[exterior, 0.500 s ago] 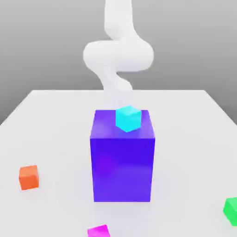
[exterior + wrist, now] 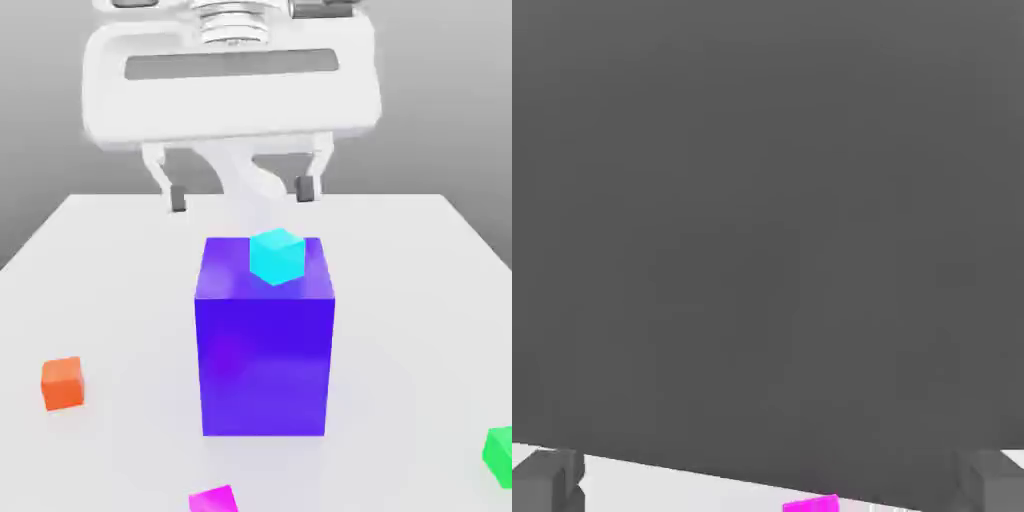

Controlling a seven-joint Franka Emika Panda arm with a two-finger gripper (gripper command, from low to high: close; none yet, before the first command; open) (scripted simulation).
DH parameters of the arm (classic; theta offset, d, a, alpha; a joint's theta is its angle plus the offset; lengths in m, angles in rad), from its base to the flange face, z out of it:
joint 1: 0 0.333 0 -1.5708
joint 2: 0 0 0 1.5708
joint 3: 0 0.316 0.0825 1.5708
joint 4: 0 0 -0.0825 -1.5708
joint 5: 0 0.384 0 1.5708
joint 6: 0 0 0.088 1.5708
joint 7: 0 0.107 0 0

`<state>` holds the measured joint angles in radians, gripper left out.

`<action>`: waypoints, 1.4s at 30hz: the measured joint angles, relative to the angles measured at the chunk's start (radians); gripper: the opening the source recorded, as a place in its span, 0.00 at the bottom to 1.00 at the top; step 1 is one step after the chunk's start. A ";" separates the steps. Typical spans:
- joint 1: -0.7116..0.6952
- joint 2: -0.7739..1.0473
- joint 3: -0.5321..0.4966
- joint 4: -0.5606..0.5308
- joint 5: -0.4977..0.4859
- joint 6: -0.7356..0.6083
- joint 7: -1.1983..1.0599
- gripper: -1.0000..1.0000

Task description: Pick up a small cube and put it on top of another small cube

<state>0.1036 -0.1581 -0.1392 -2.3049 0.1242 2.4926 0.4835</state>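
Observation:
A small bright magenta cube lies on the white table at the front edge of the exterior view, just in front of the big blue-purple block; its corner also shows in the hand view. A small cyan cube rests on top of the block. My gripper hangs high in front of the block, open, with nothing between its dark fingertips. It is well above and a little in front of the magenta cube.
An orange cube sits on the table at the exterior view's left. A green cube sits at the front on the exterior view's right. The white table stretches around the block.
The hand with its open fingers has come into the exterior view high in front of the block, hiding the arm's bend. The cubes and the block have not moved.

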 joint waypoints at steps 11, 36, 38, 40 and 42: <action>-0.021 0.392 -0.004 -0.005 0.015 0.125 -0.153 0.50; 0.075 0.506 0.062 0.008 -0.031 0.125 -0.053 0.00; 0.123 0.501 0.081 0.013 -0.038 0.110 -0.004 0.00; 0.170 0.494 0.102 0.018 -0.047 0.096 0.047 0.00; 0.219 0.485 0.120 0.023 -0.059 0.083 0.099 0.00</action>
<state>0.3223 0.3272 -0.0189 -2.2817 0.0652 2.5757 0.5825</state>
